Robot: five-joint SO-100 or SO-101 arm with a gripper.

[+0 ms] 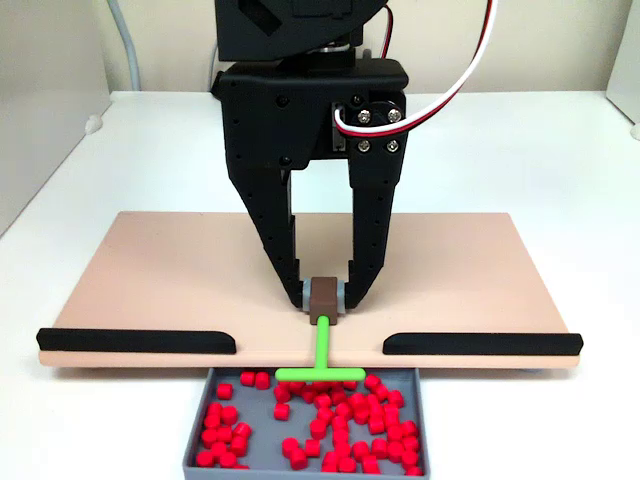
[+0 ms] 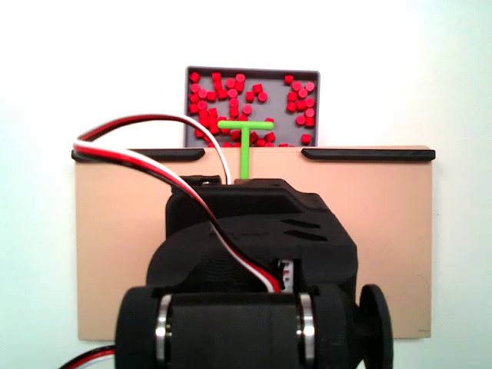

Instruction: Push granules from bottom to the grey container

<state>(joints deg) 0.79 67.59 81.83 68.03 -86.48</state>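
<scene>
Red granules [image 1: 330, 420] all lie inside the grey container [image 1: 196, 440], at 6 o'clock of the tan board [image 1: 160, 270] | fingers [image 1: 325, 297] pinch the brown block [image 1: 324, 297] of the green tool [image 1: 322, 365] | push looks done | next: lift tool away.

No legible text, labels, brand marks, numbers or signs appear on any surface in either fixed view.
</scene>
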